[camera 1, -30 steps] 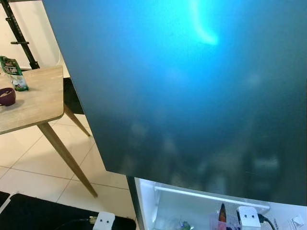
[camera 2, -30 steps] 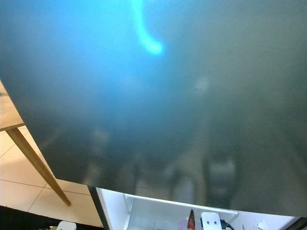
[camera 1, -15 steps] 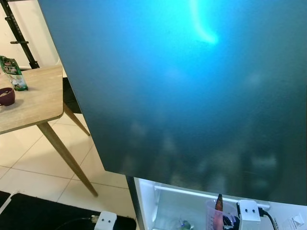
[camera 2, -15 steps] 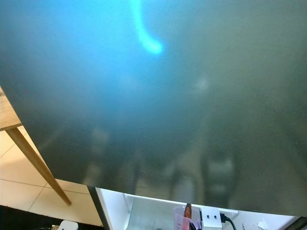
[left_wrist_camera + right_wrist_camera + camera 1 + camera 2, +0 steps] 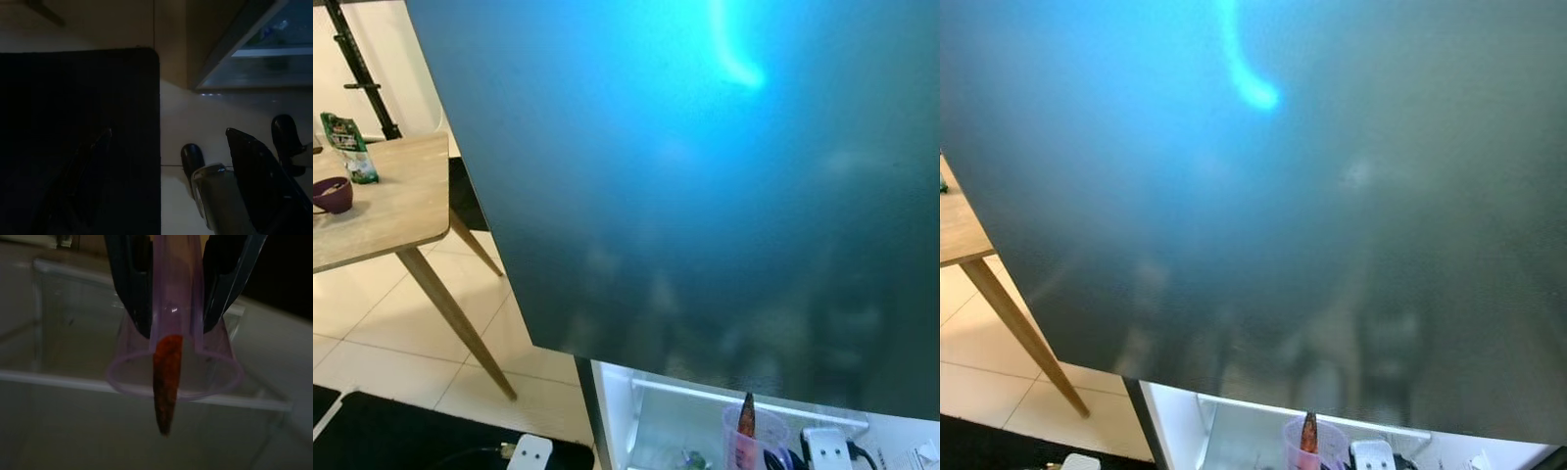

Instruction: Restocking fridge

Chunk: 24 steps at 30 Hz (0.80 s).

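My right gripper (image 5: 178, 330) is shut on a clear pink cup (image 5: 173, 374) with an orange-red carrot (image 5: 166, 377) standing in it. Its black fingers (image 5: 134, 284) clamp the cup's wall from both sides. In the eye views the cup (image 5: 751, 446) sits at the bottom edge, in front of the open fridge's white interior (image 5: 685, 431) and its clear shelf rail (image 5: 685, 394). The fridge's dark glossy door (image 5: 705, 196) hangs above, very close to my head. My left arm (image 5: 530, 452) hangs low beside me.
A wooden table (image 5: 391, 211) stands at the left with a purple bowl (image 5: 333, 194) and a green packet (image 5: 350, 147) on it. A black mat (image 5: 391, 441) lies on the pale tiled floor below the table.
The right gripper has carried the cup and carrot a little to the left and further into view. The camera has shifted slightly.
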Motion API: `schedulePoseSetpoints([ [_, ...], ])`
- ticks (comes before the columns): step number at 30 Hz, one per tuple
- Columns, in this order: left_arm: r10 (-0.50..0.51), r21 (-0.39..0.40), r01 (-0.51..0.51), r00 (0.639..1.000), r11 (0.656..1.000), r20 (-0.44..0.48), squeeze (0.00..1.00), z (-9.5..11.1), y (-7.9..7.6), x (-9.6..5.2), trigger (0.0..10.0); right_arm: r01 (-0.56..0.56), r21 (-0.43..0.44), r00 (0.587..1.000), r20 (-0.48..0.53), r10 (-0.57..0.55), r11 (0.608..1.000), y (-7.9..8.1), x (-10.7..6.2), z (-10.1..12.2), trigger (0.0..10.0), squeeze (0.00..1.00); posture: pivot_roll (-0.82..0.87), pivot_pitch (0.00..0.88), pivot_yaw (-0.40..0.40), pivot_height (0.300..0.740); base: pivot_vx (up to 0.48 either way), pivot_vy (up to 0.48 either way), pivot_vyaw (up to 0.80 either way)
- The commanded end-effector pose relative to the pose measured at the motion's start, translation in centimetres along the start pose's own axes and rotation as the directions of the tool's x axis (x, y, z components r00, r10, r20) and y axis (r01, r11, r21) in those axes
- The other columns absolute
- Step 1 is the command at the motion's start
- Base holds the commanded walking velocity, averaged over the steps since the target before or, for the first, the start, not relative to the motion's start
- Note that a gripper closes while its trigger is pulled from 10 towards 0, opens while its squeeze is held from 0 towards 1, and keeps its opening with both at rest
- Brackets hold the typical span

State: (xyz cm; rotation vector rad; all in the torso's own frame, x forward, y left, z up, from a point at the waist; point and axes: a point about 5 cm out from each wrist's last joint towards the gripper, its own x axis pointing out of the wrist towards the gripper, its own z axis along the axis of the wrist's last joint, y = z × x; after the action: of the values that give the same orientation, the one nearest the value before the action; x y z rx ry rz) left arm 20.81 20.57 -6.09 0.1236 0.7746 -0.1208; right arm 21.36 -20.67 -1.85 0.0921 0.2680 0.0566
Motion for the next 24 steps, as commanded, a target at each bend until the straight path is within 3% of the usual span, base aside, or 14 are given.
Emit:
schedulePoseSetpoints([
  [1, 0.012, -0.003, -0.012, 1.0, 1.0, -0.023, 0.0, -1.0, 0.4, -0.4, 10.0, 0.09, 0.013, 0.989, 0.115, -0.091, 0.996, -0.7, -0.7, 1.2, 10.0, 0.0, -0.07, 0.113, 0.019, 0.701, 0.0, 0.0, 0.0],
  [8, 0.018, -0.011, -0.018, 1.0, 1.0, -0.015, 0.0, -1.1, 0.5, -0.5, 10.0, 0.202, 0.053, 0.956, 0.207, -0.208, 0.978, -1.5, -2.3, 1.9, 10.0, 0.0, -0.06, 0.112, 0.023, 0.701, 0.0, 0.0, 0.0],
  [12, 0.015, -0.01, -0.015, 1.0, 1.0, -0.013, 0.0, -1.1, 0.6, -0.5, 10.0, 0.285, 0.067, 0.92, 0.259, -0.293, 0.956, -2.1, -4.2, 2.1, 10.0, 0.0, -0.07, 0.112, 0.034, 0.701, 0.0, 0.0, 0.0],
  [24, 0.004, 0.002, -0.004, 1.0, 1.0, -0.006, 0.0, -0.7, 0.9, -0.4, 10.0, 0.386, 0.049, 0.873, 0.304, -0.382, 0.921, -2.2, -7.0, 2.2, 10.0, 0.0, -0.07, 0.12, 0.053, 0.701, 0.0, 0.0, 0.0],
])
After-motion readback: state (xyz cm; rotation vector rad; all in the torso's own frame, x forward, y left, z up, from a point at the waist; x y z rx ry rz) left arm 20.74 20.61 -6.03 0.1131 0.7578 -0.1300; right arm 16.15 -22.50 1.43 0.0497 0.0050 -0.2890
